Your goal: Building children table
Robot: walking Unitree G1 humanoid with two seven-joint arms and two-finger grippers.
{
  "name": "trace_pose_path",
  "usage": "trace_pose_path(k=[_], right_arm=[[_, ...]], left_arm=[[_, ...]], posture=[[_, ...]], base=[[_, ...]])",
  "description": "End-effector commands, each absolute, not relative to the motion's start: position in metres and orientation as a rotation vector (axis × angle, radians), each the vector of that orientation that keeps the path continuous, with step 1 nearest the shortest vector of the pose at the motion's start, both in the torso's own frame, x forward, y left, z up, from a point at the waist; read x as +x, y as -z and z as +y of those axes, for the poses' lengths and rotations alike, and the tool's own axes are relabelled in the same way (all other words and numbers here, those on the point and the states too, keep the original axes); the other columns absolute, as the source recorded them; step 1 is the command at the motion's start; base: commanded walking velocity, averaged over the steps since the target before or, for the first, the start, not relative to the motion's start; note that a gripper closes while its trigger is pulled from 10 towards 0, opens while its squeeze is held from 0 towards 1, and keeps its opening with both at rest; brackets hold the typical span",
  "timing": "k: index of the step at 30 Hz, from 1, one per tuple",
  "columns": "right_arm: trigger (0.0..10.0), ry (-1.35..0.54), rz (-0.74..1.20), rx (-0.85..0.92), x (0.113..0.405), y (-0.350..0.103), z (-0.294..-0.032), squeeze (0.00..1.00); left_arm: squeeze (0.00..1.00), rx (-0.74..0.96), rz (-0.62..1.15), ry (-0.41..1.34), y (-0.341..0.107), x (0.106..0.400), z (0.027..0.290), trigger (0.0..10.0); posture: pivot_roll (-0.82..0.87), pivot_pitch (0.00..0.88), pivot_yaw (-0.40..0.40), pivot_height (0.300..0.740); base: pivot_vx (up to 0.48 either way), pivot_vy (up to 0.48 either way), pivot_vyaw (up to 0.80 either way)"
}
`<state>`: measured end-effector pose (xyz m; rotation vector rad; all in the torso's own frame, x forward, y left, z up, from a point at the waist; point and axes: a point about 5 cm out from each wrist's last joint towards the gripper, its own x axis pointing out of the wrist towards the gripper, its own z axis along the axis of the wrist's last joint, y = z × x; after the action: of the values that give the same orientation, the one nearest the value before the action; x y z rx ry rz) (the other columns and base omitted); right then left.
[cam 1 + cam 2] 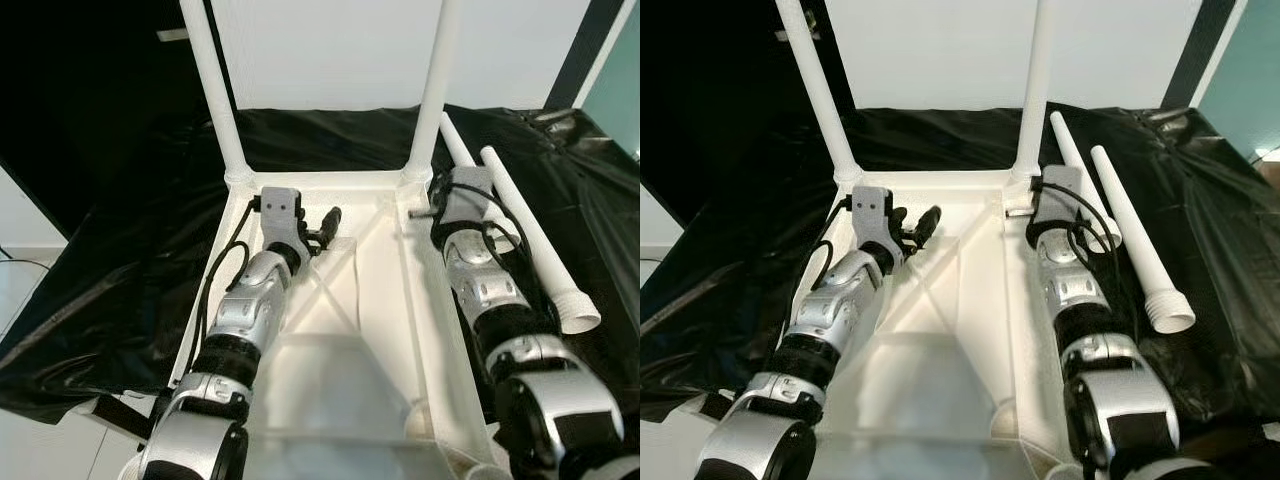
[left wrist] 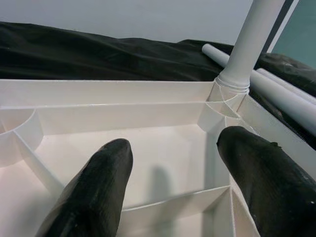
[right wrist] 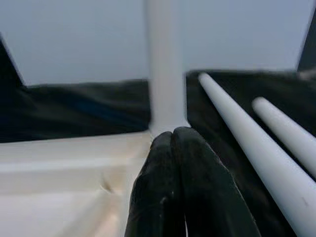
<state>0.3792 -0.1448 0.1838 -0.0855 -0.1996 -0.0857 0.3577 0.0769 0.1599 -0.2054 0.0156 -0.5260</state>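
two silver arms reach forward from six o'clock over an upside-down white children's table top (image 1: 330, 400), its ribbed underside facing up on a black sheet (image 1: 120, 250). the left claw (image 1: 318, 232) hangs over the inside of the frame toward eleven o'clock, its black fingers (image 2: 98, 182) spread apart and released, grasping nothing. the right claw (image 3: 177, 173) sits at about one o'clock, fingers clenched together on nothing, their tips just beside the base of the right fitted leg (image 1: 435, 85).

beyond the claws, two legs already stand upright in the far corner sockets: the left fitted leg (image 1: 215, 85) at eleven o'clock and the right one at one o'clock. two loose legs (image 1: 520, 235) lie side by side on the sheet at two o'clock, just beside the frame's right wall, so the build looks roughly half done, with the near corner sockets not yet filled.

the risk from here lies mostly with the right arm. it lies between the frame and the loose legs, so a swing outward could roll them away on the slick sheet. a push from the clenched tips against the standing leg could tilt it in its socket, or shift the whole light frame.
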Motion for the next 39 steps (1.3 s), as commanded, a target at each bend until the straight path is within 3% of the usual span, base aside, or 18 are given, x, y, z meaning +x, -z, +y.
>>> trace_pose_path(k=[1, 5, 7, 16, 22, 29, 39], right_arm=[[10.0, 0.06, -0.287, -0.091, 0.367, -0.19, -0.133, 0.0], [10.0, -0.007, -0.38, -0.076, 0.348, -0.202, -0.118, 0.0], [10.0, -0.035, -0.372, -0.044, 0.335, -0.202, -0.114, 0.0], [10.0, 0.014, -0.319, -0.042, 0.324, -0.188, -0.126, 0.0], [10.0, 0.046, -0.308, -0.039, 0.322, -0.193, -0.135, 0.0], [10.0, 0.047, -0.298, -0.039, 0.322, -0.195, -0.135, 0.0], [10.0, 0.067, -0.295, -0.047, 0.32, -0.199, -0.138, 0.0]], left_arm=[[0.0, -0.207, -0.02, 0.82, -0.164, 0.347, 0.066, 10.0], [0.0, -0.247, -0.032, 0.907, -0.168, 0.34, 0.068, 10.0], [0.0, -0.307, -0.02, 1.066, -0.173, 0.324, 0.073, 10.0], [0.0, -0.198, 0.081, 1.376, -0.162, 0.286, 0.085, 10.0], [0.0, -0.187, 0.191, 1.585, -0.166, 0.253, 0.113, 10.0], [0.0, -0.126, 0.326, 1.631, -0.156, 0.238, 0.122, 10.0], [0.0, -0.032, 0.501, 1.643, -0.135, 0.227, 0.112, 10.0]], posture=[[-0.07, 0.021, 0.051, 0.74], [-0.09, 0.023, 0.056, 0.74], [-0.09, 0.024, 0.06, 0.74], [-0.1, 0.022, 0.068, 0.74], [-0.09, 0.017, 0.071, 0.74], [-0.09, 0.015, 0.07, 0.74], [-0.1, 0.017, 0.068, 0.74]], base=[[0.0, 0.0, 0.0], [0.0, 0.0, 0.0], [0.0, 0.0, 0.0], [0.0, 0.0, 0.0], [0.0, 0.0, 0.0], [0.0, 0.0, 0.0], [0.0, 0.0, 0.0]])
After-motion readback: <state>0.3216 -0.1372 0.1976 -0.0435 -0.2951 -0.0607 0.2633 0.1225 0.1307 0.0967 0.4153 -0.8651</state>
